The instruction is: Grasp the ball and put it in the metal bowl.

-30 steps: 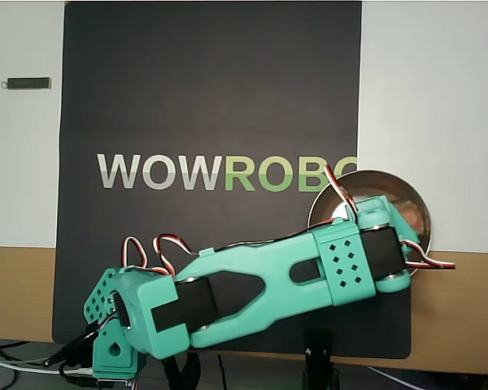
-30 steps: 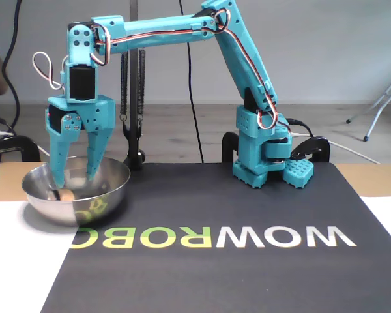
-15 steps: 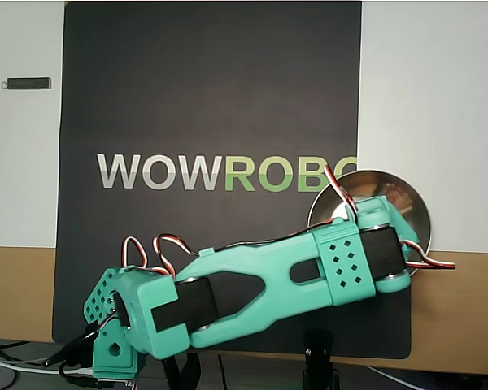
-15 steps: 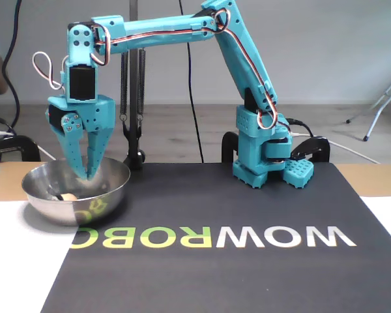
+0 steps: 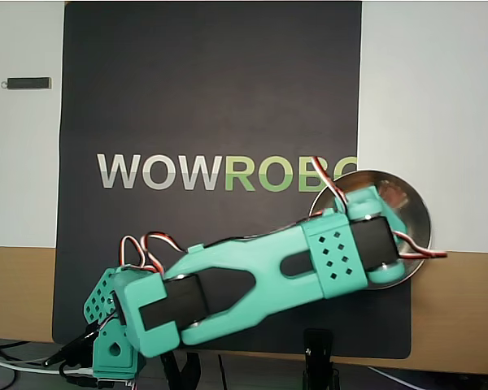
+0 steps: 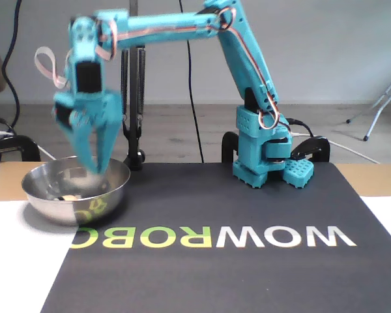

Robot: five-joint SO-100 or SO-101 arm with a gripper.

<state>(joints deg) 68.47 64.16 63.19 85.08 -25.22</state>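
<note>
In the overhead view the teal arm point(image 5: 252, 280) stretches from its base at the lower left across the dark mat point(image 5: 211, 97) toward the right, and its wrist end covers the near-left part of the metal bowl point(image 5: 413, 213). The bowl sits at the right edge of the mat, just past the last letters of the printed word point(image 5: 228, 172), partly on the mat and partly on the pale surface beside it. From here the gripper and the ball are hidden under the arm's wrist housing. A small dark stick-shaped object point(image 5: 28, 83) lies on the white surface to the left of the mat, well apart from everything else. In the fixed view the arm's base point(image 6: 264, 153) stands at the back edge of the mat and the arm reaches over to the left, where the gripper point(image 6: 94, 171) hangs pointing down above the metal bowl point(image 6: 45, 199), with its tips near the height of the bowl's rim. The gripper is blurred, but its two fingers appear drawn close together at the tips with nothing between them. The ball point(image 6: 69, 197) rests on the bottom of the bowl, below and slightly left of the fingertips, not touching them.
</note>
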